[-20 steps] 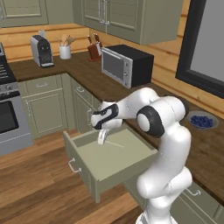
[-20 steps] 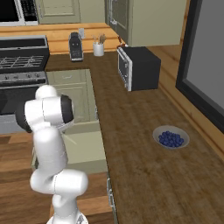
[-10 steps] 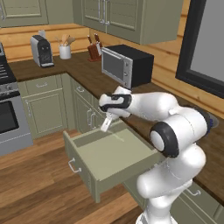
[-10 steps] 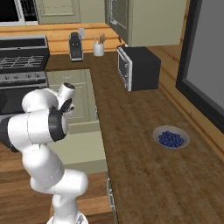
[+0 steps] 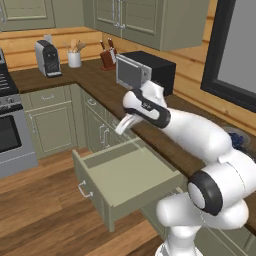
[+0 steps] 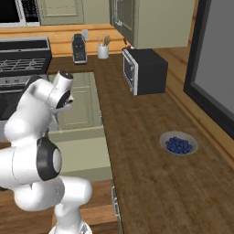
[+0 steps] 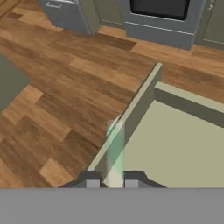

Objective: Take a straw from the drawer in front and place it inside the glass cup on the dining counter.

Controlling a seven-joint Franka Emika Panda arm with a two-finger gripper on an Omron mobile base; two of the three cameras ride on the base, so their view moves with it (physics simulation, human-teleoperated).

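Note:
My gripper hangs above the open drawer, close to the worktop's edge, and is shut on the straw. The straw is a thin pale stick slanting down to the left from the fingers. In the hand view the straw sticks out between the two fingertips of the gripper, over the drawer's front wall. The drawer's floor looks bare. From the right base view the drawer lies behind my arm. The glass cup and the dining counter are out of view.
On the brown worktop stand a black microwave, a knife block, a utensil holder and a coffee machine. A bowl of blueberries sits to the right. The stove is at the left, with wood floor before it.
The arm has lifted the straw up out of the drawer and stretched out toward the worktop edge. The jaws have stayed shut on the straw throughout.

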